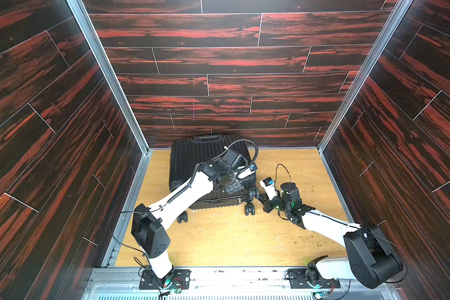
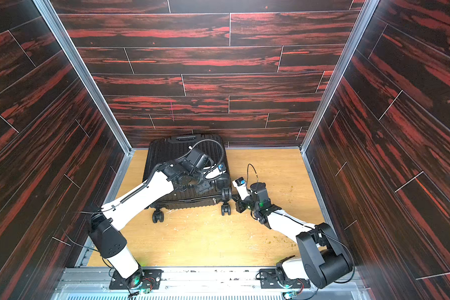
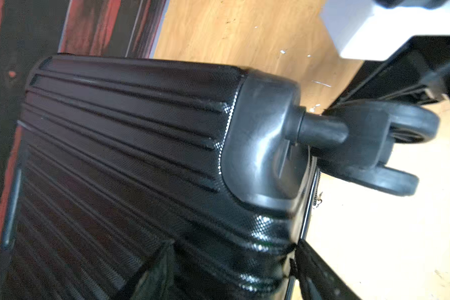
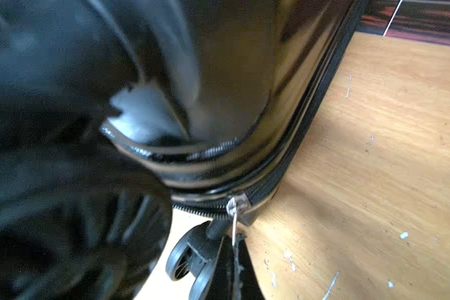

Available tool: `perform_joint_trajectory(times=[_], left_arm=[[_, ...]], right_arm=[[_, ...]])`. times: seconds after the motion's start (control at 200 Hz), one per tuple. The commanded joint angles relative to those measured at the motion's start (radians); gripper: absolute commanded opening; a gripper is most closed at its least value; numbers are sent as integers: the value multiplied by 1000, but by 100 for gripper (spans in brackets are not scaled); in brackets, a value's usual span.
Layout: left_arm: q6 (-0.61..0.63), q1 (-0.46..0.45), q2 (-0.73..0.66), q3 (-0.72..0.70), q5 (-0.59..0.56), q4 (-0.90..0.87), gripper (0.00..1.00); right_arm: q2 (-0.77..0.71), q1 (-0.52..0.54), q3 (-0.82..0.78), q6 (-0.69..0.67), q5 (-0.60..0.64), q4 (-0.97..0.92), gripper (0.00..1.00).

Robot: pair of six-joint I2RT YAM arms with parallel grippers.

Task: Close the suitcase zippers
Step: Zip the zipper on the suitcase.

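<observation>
The black ribbed suitcase [image 1: 192,161] [image 2: 166,155] lies flat on the wooden floor against the back wall, its wheels pointing toward the front. My left gripper [image 1: 240,185] [image 3: 231,259] is open over the case's near right corner. One of its fingers [image 3: 151,272] lies on the ribbed shell, the other beside the rim seam. My right gripper [image 1: 261,198] [image 4: 234,249] is shut on a silvery zipper pull tab [image 4: 234,228] at that corner, just below the slider [image 4: 237,205] on the zipper track [image 4: 283,168]. Another small pull tab [image 1: 239,200] hangs on the near side.
Dark red wood-panel walls [image 1: 63,155] close the cell on three sides, and a metal rail [image 1: 218,275] runs along the front. A caster wheel [image 1: 249,209] [image 4: 182,257] sits right by the right gripper. Small crumbs [image 1: 309,240] dot the floor at right.
</observation>
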Motion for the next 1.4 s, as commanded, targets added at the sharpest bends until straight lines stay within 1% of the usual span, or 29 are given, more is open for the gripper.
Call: perform_joint_trajectory(times=[0.0, 0.13, 0.301, 0.436, 0.561, 0.581, 0.651, 0.837, 0.962, 1.102, 1.167, 1.187, 1.268, 1.398], left_arm=[[-27, 14, 41, -23, -87, 96, 73], [-60, 13, 43, -46, -127, 153, 73], [-80, 13, 52, -50, -124, 172, 73], [-116, 13, 63, -52, -153, 199, 73], [-137, 13, 74, -56, -170, 200, 73], [-140, 13, 76, -55, -171, 234, 73], [-148, 12, 84, -55, -180, 247, 73], [-157, 12, 110, -56, -184, 254, 73], [-156, 13, 118, -54, -170, 251, 73], [-147, 13, 98, -47, -124, 219, 73], [-142, 13, 76, -47, -89, 218, 73], [-132, 13, 70, -48, -72, 182, 73], [-94, 13, 54, -47, -17, 145, 74], [-84, 14, 46, -34, -18, 104, 74]], right_arm=[[-37, 4, -31, 41, -79, 27, 0], [-51, 4, -63, 71, -88, 53, 0], [-71, 7, -97, 106, -90, 99, 0], [-92, 15, -120, 122, -90, 125, 0], [-104, 31, -134, 128, -90, 136, 0], [-105, 33, -137, 130, -90, 139, 0], [-109, 42, -149, 136, -90, 157, 0], [-114, 69, -161, 148, -81, 177, 0], [-114, 76, -161, 151, -71, 178, 0], [-108, 76, -156, 148, -1, 154, 0], [-100, 76, -150, 144, 17, 138, 0], [-98, 76, -148, 144, 19, 136, 0], [-90, 76, -144, 142, 18, 135, 0], [-86, 76, -140, 142, 17, 133, 0]])
